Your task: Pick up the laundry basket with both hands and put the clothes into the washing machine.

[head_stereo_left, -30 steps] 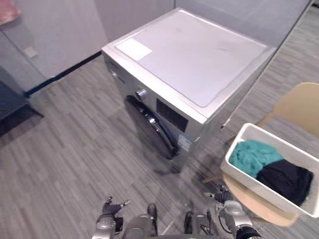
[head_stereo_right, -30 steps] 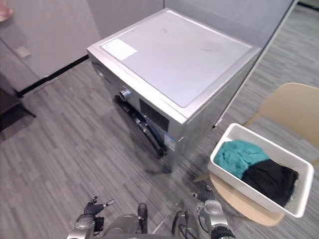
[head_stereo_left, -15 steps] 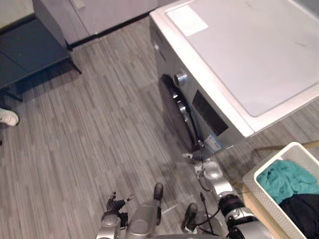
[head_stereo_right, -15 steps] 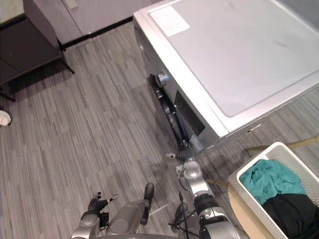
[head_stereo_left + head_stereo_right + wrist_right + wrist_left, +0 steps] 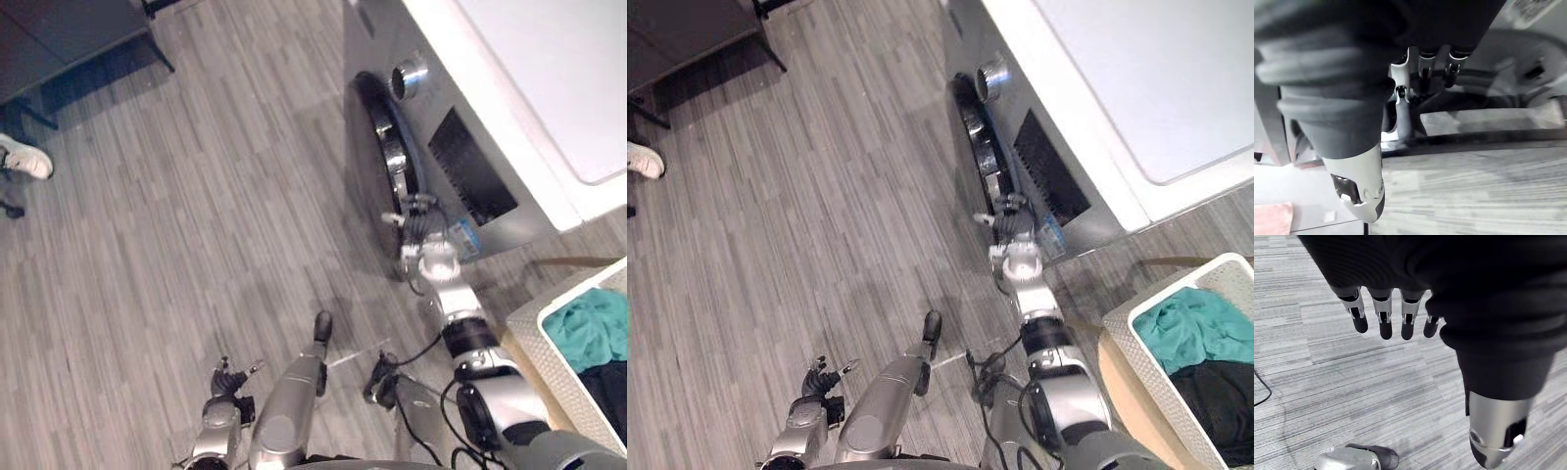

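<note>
Since the earlier frame, we had moved the right robot hand [image 5: 419, 223] up the washer [image 5: 509, 88] front. It sat against the edge of the door [image 5: 377, 166], and its fingers were spread open. The left robot hand [image 5: 1382, 318] hung low over the floor [image 5: 176, 225], fingers relaxed and empty. The basket [image 5: 1120, 326] rested on a chair [image 5: 1112, 377] right of the washer, holding a teal cloth [image 5: 1195, 328] and a black cloth [image 5: 1220, 397], well apart from both hands.
</note>
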